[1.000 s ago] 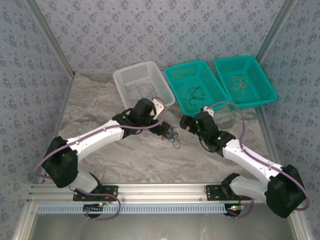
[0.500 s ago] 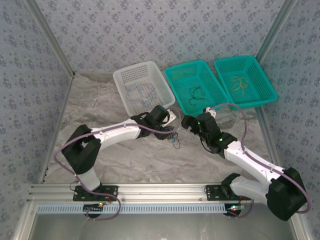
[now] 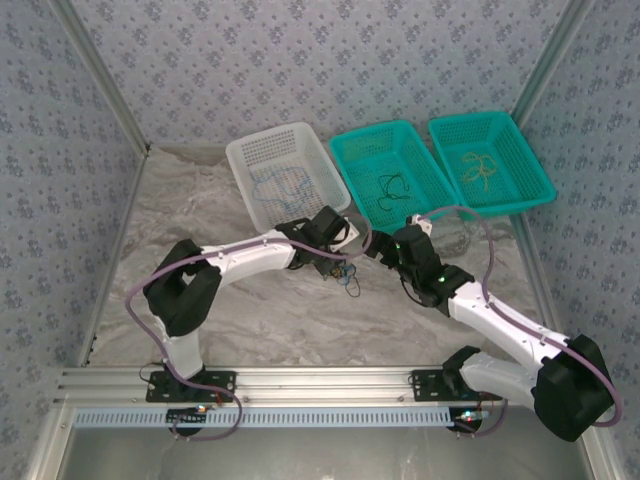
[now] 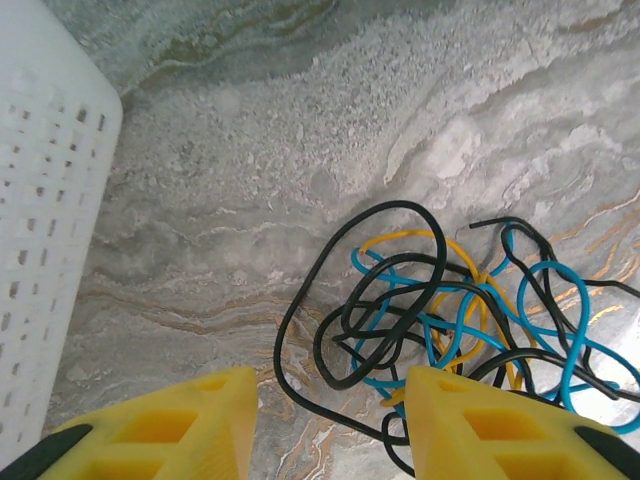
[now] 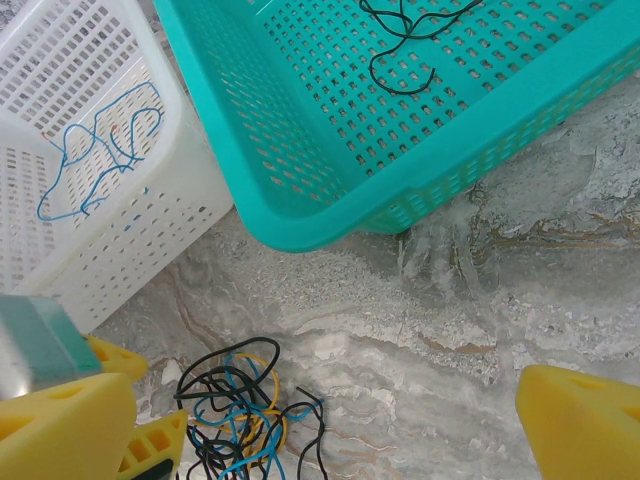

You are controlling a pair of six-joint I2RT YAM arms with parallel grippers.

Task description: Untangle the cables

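The cables [image 3: 345, 272] lie as a small tangle of black, blue and yellow wires on the marble table between the two arms. My left gripper [image 3: 335, 262] is low over the tangle's left side. In the left wrist view its yellow jaws [image 4: 332, 410] stand partly apart, with black loops of the tangle [image 4: 450, 310] lying between them, and no finger presses on a wire. My right gripper [image 3: 375, 248] hovers just right of the tangle, wide open [image 5: 320, 430] and holding nothing. The tangle [image 5: 240, 415] sits by its left finger.
Three baskets stand behind the tangle. The white basket [image 3: 270, 135] holds a blue cable [image 5: 100, 150]. The middle teal basket [image 3: 370, 134] holds a black cable [image 5: 405, 25]. The right teal basket [image 3: 470, 117] holds a yellow cable [image 3: 478, 168]. Patterned walls enclose the table.
My left arm has stretched right and come down onto the tangle, and its jaws have narrowed around the black loops. The right arm has hardly moved.
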